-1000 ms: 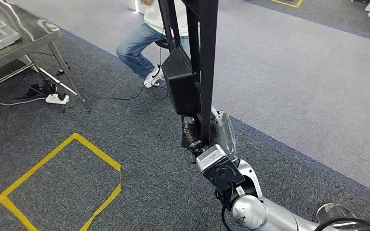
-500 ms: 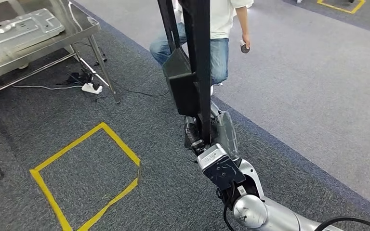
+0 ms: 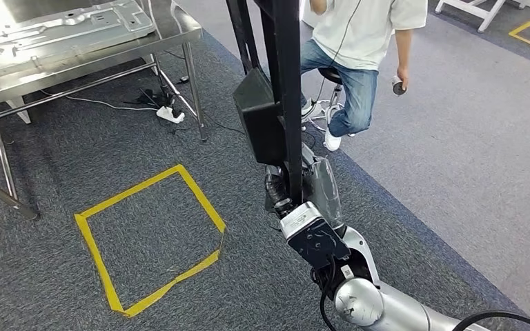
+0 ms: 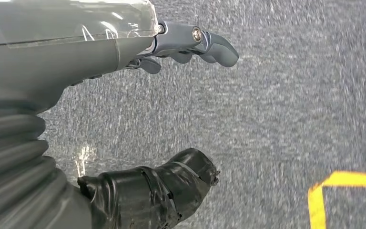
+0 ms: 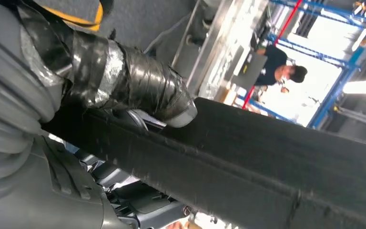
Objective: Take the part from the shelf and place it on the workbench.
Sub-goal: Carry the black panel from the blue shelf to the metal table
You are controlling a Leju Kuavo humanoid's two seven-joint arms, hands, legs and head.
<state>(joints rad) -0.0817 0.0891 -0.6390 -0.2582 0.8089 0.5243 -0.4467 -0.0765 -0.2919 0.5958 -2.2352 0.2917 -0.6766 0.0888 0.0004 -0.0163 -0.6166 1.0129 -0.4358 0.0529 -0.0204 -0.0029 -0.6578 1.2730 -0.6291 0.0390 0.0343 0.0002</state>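
Note:
The part (image 3: 284, 89) is a long black bar with a black box-shaped piece on its side, standing upright in the middle of the head view. My right hand (image 3: 297, 192) grips its lower end, arm reaching up from the bottom right. In the right wrist view the taped thumb (image 5: 138, 90) presses on the black bar (image 5: 257, 167). The workbench (image 3: 114, 58), a steel table, stands at the top left with a stamped metal panel (image 3: 55, 31) lying on it. My left hand (image 4: 71, 52) hangs over grey carpet, fingers (image 4: 198, 43) and thumb (image 4: 167, 183) apart, holding nothing.
A yellow taped square (image 3: 148, 238) marks the carpet between me and the workbench. A white power strip (image 3: 170, 115) and cables lie under the table. A person (image 3: 359, 48) sits on a stool behind the part. Lighter carpet spreads to the right.
The camera has turned: the workbench, taped square and person have all shifted right in the picture. The part stays in my right hand as before.

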